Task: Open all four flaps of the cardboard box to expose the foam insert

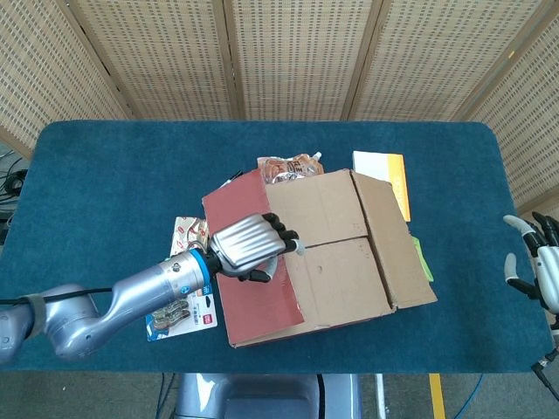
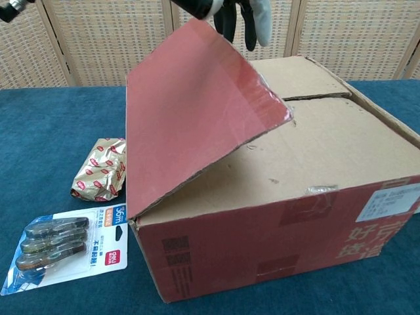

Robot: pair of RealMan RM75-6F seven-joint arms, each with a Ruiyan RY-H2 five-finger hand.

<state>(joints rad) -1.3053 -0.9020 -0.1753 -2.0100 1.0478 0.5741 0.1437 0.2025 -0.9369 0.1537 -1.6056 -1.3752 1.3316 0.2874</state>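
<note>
Cardboard box (image 1: 327,257) sitting near the middle of the blue table (image 1: 113,166), slightly toward its front edge. Red outer flap (image 2: 190,111) on the box's left side tilted up at a steep angle, hinged along the left top edge. Left robot hand (image 1: 249,246) gripping the raised free edge of that flap, dark fingers (image 2: 243,16) curled over it, seen at the top of the chest view. Two brown inner flaps (image 1: 336,236) lying flat and closed, with a seam running between them; right outer flap (image 1: 393,240) folded slightly down along the right side. Foam insert not visible.

Right robot hand (image 1: 534,262) at the right edge of the table, well apart from the box, fingers spread and holding nothing.

Shiny snack packet (image 2: 102,168) and carded pack of correction tapes lying on the table just left of the box. Orange food pouch (image 1: 288,166) and a yellow-and-white booklet (image 1: 384,170) behind the box, toward the far edge.
</note>
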